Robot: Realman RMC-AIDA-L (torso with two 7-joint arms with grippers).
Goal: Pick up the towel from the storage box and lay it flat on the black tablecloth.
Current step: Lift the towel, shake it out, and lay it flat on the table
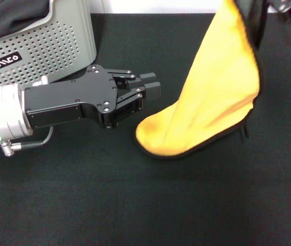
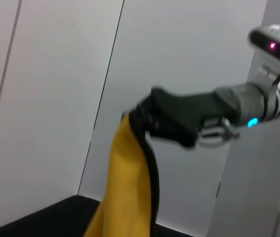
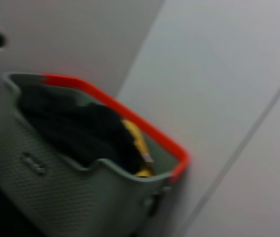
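The towel (image 1: 212,97) hangs yellow-orange face out from the top right, and its lower end rests bunched on the black tablecloth (image 1: 135,205). My right gripper (image 1: 285,7) is at the top right edge, shut on the towel's upper end. The left wrist view shows this gripper (image 2: 139,118) pinching the towel (image 2: 127,187), which hangs down from it. My left gripper (image 1: 153,86) lies low over the tablecloth just left of the towel's lower end, part open and empty, apart from the towel. The storage box (image 1: 43,48) stands at the back left.
Plain black fabric (image 1: 12,13) fills the storage box. The right wrist view shows the box (image 3: 56,187) with a red rim (image 3: 125,113), black fabric (image 3: 76,128) and something yellow (image 3: 137,143) inside. Light walls stand behind.
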